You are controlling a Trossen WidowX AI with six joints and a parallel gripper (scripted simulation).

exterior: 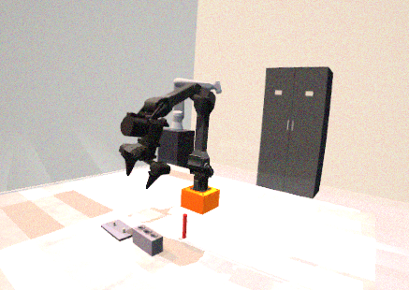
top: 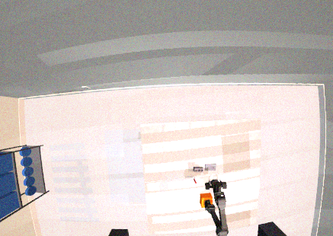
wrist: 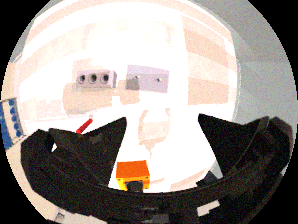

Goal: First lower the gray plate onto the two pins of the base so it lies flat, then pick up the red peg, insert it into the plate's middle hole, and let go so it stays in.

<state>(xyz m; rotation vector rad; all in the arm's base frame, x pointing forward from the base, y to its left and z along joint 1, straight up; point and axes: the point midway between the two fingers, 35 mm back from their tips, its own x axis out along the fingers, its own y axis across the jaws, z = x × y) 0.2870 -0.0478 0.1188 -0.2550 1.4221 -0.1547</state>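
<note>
The gray plate (top: 198,169) (exterior: 148,242) (wrist: 98,86) is a thick block with three holes in its top. It lies on the table beside the base, not on the pins. The base (top: 210,167) (exterior: 116,232) (wrist: 148,74) is a thin flat slab with two short upright pins, both bare. The red peg (top: 195,180) (exterior: 184,226) (wrist: 85,126) stands upright on the table, apart from the plate, on the arm mount's side. My gripper (top: 216,185) (exterior: 138,181) (wrist: 163,118) is wide open and empty, high above the table, with its fingers pointing down.
The orange mount (top: 206,199) (exterior: 198,200) (wrist: 132,169) of the arm stands on the table behind the peg in the exterior view. A dark cabinet (exterior: 292,140) stands far off at the wall. A rack with blue boxes (top: 1,186) is at the far left.
</note>
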